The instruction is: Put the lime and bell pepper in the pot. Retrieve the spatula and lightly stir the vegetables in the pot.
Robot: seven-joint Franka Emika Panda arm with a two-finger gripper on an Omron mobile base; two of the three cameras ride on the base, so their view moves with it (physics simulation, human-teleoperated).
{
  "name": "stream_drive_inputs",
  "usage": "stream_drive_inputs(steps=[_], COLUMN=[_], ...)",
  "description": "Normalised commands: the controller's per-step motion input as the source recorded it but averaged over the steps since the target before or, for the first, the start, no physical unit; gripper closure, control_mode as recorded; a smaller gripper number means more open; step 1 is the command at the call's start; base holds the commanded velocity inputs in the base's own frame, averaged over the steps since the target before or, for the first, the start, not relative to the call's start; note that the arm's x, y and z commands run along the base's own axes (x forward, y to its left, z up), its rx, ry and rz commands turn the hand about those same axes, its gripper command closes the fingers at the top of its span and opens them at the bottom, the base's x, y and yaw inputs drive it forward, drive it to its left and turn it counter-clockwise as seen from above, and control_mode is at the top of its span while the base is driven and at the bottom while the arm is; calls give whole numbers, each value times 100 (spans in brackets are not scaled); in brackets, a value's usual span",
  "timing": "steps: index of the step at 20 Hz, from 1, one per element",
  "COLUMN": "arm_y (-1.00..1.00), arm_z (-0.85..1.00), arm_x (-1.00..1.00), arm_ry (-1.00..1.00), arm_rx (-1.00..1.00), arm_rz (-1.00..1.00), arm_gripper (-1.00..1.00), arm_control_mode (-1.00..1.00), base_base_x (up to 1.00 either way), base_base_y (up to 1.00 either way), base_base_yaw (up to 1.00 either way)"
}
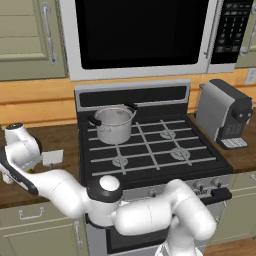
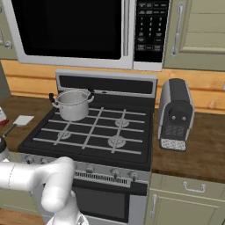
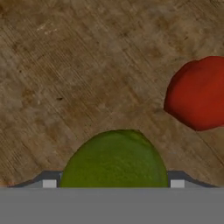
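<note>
Green and round, the small lime (image 3: 114, 158) is seen right between the gripper (image 3: 113, 183) fingertips (image 3: 49, 183) on the brown wooden counter (image 3: 74, 74); whether it's actually clamped can't be told. The lumpy red bell pepper (image 3: 197, 92) is spotted nearby, ahead and off to one side.
</note>
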Motion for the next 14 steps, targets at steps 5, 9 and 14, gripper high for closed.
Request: stream_drive_inputs(steps=[5,9,14], arm_y=[-73,-99,-90], arm_z=[47,64,100], arm_x=[-88,-76,-38], arm_ry=[-25,-29,-19], arm_rx=[-13,-22,-33], arm_rz=[11,19,21], arm_gripper=[100,100,100], arm_control_mode=[-100,-100,-100], base_base_x=[0,0,0], base_base_y=[0,0,0], base_base_yaw=[0,0,0])
